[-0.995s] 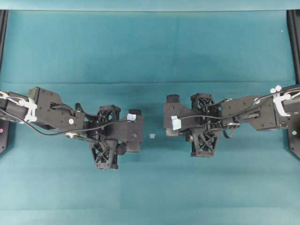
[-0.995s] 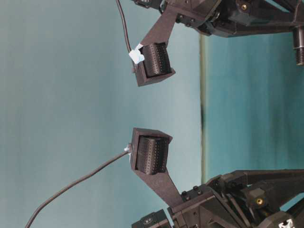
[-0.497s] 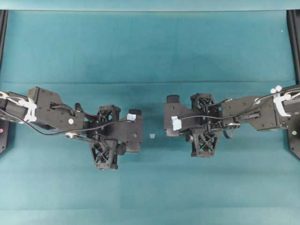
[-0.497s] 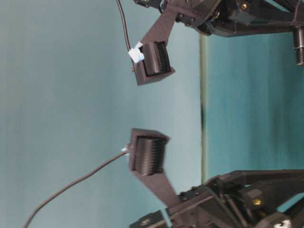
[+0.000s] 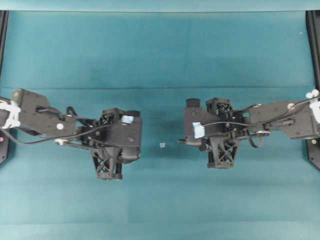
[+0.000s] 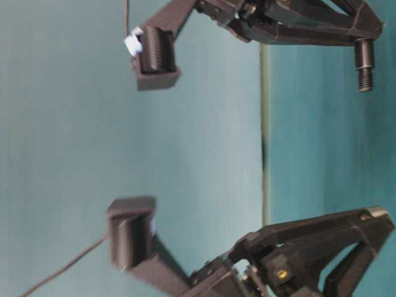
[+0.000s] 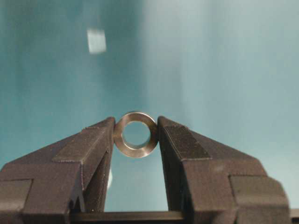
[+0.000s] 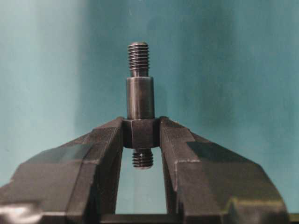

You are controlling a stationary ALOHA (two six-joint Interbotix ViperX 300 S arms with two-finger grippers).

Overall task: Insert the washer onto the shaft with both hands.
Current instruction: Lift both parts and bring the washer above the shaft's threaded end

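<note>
A small white tape bit lies on the matte teal counter between the two black lattice-framed arms; no writing is readable. The left gripper pinches the dull grey washer by its rim, hole facing the camera. The right gripper clamps the dark stepped shaft at its thick collar, threaded end projecting beyond the jaws.

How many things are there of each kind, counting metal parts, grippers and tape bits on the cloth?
Dull grey metal washer ring: 1
Dark grey stepped metal shaft with threaded ends: 1
Black robot grippers, left and right: 2
Small white tape bits in view on the teal cloth: 2
Total: 6
</note>
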